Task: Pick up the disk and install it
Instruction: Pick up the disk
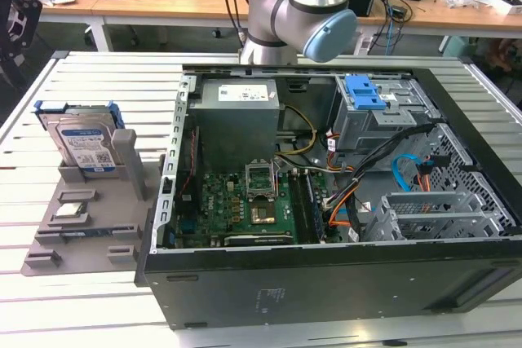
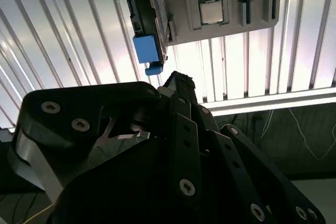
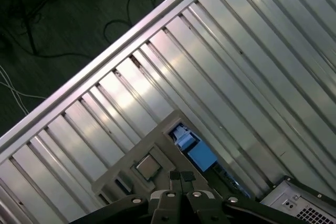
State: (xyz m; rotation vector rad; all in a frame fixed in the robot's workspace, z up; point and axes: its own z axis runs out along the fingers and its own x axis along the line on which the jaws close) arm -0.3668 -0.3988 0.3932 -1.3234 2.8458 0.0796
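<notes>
Exterior view shows you the disk [image 1: 81,143] upright in its grey holder [image 1: 126,160] on the desk [image 1: 90,307]; your gripper [image 3: 181,176], above, seems closed and empty

The table [image 1: 98,79] is a broad deck of silvery ribbed metal slats, and it fills most of the exterior view. Two things rest directly on it. A flat grey holder plate [image 1: 81,230] lies at the lower left of that frame. Just beside it, an open black computer case [image 1: 326,287] lies on its side across the centre and right. In both wrist views the slats shine around the grey plate [image 2: 231,31] [image 3: 153,146] — the dark floor [image 3: 47,19] shows past the table's edge.
</notes>
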